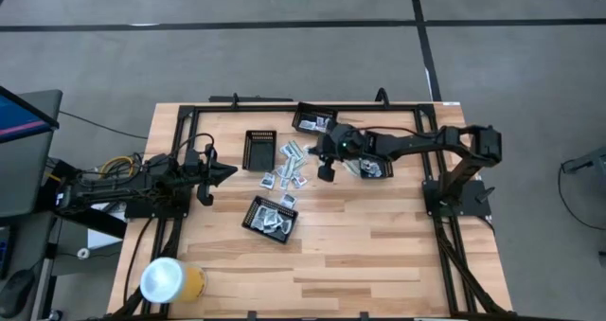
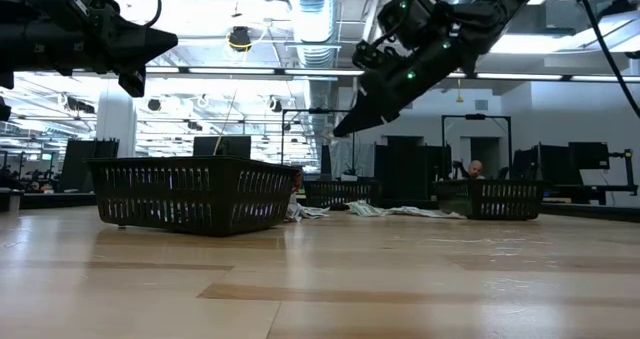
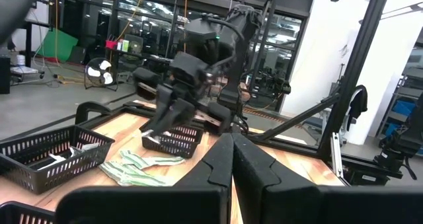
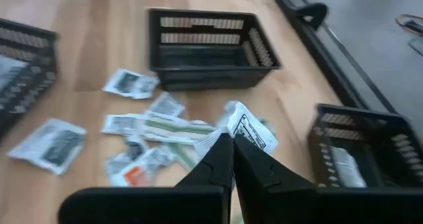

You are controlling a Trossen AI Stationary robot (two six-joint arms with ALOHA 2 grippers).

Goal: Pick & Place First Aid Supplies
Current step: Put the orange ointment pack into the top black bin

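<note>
The first aid supplies (image 1: 289,165) are white sachets and pale green strips lying loose on the table's middle, also seen in the right wrist view (image 4: 158,128). More sit in the near mesh tray (image 1: 271,217) and the far one (image 1: 314,120). My right gripper (image 1: 326,172) hangs above the right side of the pile, shut on one white sachet. My left gripper (image 1: 222,172) waits shut above the table's left side, its fingers (image 3: 231,145) pressed together, touching nothing. My right gripper (image 4: 231,139) pinches a white sachet with black print by its edge (image 4: 243,130) between its two fingertips. The fingers slant down from the table's right side. The sachet is lifted clear of the table and sticks out past the fingertips.
An empty black mesh tray (image 1: 259,149) stands left of the pile, and another tray (image 1: 377,168) lies under my right arm. A lidded cup (image 1: 170,281) stands at the near left corner. A black frame (image 1: 180,122) rims the table. Bare wood lies toward the near right.
</note>
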